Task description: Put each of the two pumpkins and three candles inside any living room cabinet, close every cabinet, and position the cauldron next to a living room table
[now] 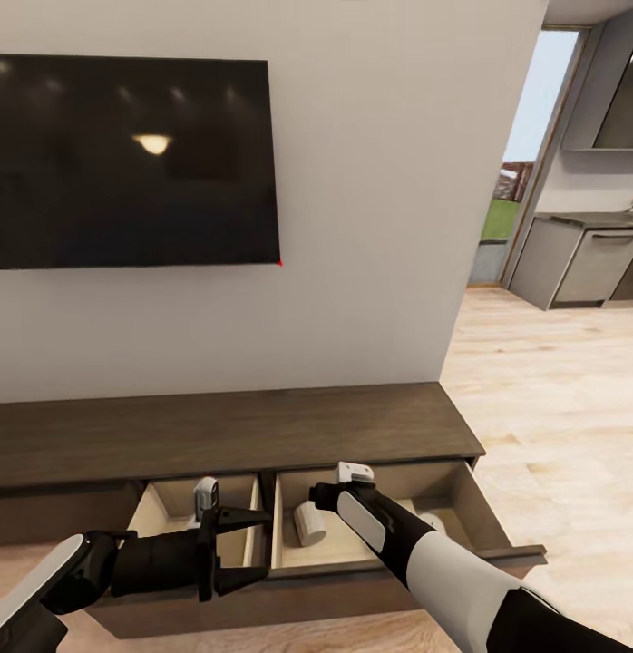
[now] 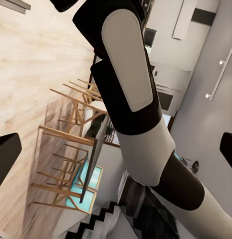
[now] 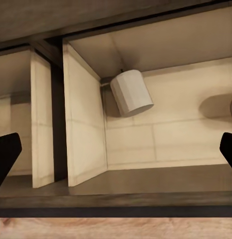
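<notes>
Your right gripper [image 1: 321,496] hangs over the right-hand drawer of the cabinet [image 1: 226,433], fingers spread wide with nothing between them. Your left gripper [image 1: 253,544] is splayed empty too, over the divider between the two pulled-out drawers. One candle [image 3: 131,92] lies tipped on its side in the right drawer's back corner against the divider, long axis tilted; a second pale shape past your forearm is too hidden to name. Above the cabinet hangs the TV [image 1: 131,163].
</notes>
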Controlling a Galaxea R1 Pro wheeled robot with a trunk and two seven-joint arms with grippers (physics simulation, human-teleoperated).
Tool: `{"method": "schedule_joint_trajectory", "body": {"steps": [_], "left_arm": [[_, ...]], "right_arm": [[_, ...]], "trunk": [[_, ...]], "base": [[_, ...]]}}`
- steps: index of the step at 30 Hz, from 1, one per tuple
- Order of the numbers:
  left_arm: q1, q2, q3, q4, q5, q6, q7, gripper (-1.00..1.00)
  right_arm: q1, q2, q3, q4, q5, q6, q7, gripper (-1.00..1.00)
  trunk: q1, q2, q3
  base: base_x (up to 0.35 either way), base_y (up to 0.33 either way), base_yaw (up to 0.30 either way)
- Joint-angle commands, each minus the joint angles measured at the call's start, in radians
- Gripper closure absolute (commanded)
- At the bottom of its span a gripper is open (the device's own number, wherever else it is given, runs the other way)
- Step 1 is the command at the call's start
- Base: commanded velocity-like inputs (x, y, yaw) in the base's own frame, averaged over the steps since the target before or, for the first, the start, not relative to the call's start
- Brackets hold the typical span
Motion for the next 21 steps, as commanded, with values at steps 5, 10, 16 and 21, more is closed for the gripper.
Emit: {"method": "schedule_joint_trajectory", "body": {"steps": [5,10,16,21], "left_arm": [[-0.001,-0.001,-0.001,0.0,0.011,-0.001,0.009,-1.0],[-0.001,-0.003,-0.002,0.0,0.011,-0.001,0.01,-1.0],[-0.001,-0.003,-0.002,0.0,0.011,-0.001,0.01,-1.0],[-0.001,-0.003,-0.002,0.0,0.011,-0.001,0.01,-1.0]], "right_arm": [[-0.002,-0.001,0.006,-0.002,-0.007,0.001,-0.008,-1.0],[-0.002,-0.002,0.005,-0.002,-0.007,0.001,-0.006,-1.0],[-0.002,-0.002,0.005,-0.002,-0.006,0.001,-0.005,-1.0],[-0.002,-0.001,0.005,-0.002,-0.006,0.001,-0.005,-1.0]], "trunk": [[-0.019,0.035,0.015],[-0.039,0.07,0.03],[-0.062,0.112,0.049],[-0.081,0.147,0.065]], "base": [[-0.032,0.0,0.0],[-0.264,0.0,0.0],[-0.335,0.0,0.0],[-0.343,0.0,0.0]]}}
